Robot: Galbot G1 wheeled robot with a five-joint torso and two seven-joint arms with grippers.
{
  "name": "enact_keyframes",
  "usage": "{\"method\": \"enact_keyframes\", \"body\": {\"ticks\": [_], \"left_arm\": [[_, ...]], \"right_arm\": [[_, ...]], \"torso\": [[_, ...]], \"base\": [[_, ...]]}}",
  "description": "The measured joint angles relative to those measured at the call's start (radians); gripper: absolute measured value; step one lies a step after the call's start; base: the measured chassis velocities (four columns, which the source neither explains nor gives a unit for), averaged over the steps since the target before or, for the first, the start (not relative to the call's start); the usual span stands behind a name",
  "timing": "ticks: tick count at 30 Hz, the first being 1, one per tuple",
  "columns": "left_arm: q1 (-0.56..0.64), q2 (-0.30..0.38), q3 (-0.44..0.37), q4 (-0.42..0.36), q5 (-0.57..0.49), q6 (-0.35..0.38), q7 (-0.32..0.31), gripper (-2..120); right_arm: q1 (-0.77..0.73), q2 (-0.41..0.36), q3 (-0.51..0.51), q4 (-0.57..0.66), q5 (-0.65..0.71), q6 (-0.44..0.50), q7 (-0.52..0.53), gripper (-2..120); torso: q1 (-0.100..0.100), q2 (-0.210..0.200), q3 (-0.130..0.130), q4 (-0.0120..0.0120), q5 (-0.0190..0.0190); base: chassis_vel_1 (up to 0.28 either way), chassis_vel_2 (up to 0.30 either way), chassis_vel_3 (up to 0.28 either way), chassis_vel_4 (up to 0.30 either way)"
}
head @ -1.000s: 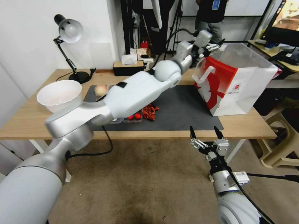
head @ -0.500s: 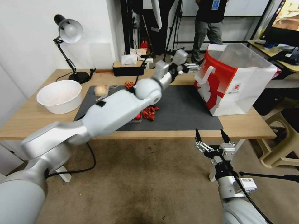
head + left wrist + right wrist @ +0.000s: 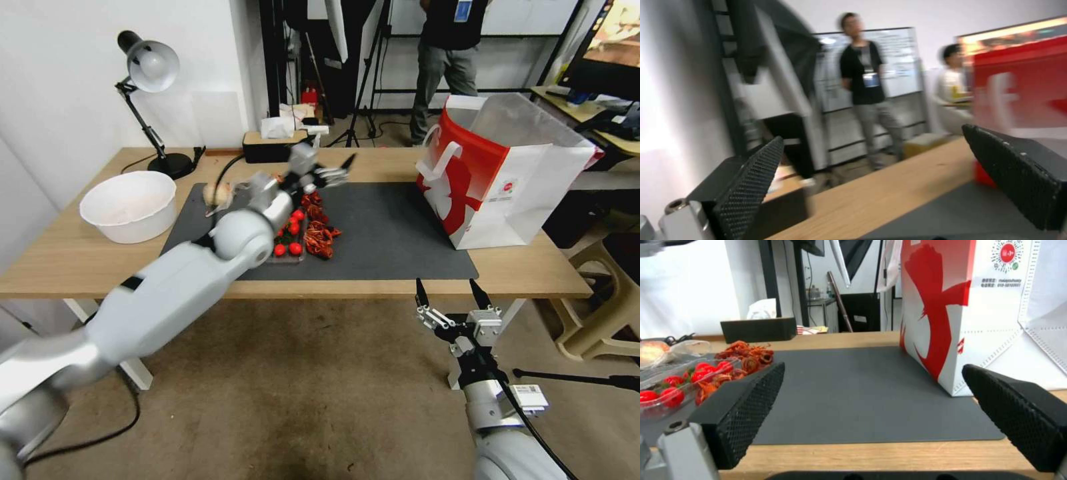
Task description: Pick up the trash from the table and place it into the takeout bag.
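Red crumpled scraps (image 3: 319,235) and a clear tray of cherry tomatoes (image 3: 288,239) sit mid-mat, well apart from the takeout bag (image 3: 503,177). Left gripper (image 3: 331,175) hovers above, spread, empty; right gripper (image 3: 451,300) waits spread in front of the table (image 3: 60,257) edge. Loose scraps could scatter.

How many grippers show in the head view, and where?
2. The left gripper, open and empty, hovers over the mat's far edge; the right gripper, open, hangs before the table's near edge.

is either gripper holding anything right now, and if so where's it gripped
Nothing is held. The left gripper is open above the dark mat, and the right gripper is open in front of the table edge, both with bare fingers.
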Motion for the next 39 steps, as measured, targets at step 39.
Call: {"method": "enact_keyframes", "body": {"ticks": [39], "left_arm": [[1.006,-0.135,-0.7,-0.469,0.346,0.148,-0.24,100]], "right_arm": [[0.008,-0.023,-0.028,0.002,0.004,-0.002,-0.002,100]], "torso": [[0.0,0.0,0.0,-0.0006,0.0004]], "base": [[0.0,0.0,0.0,0.0]]}}
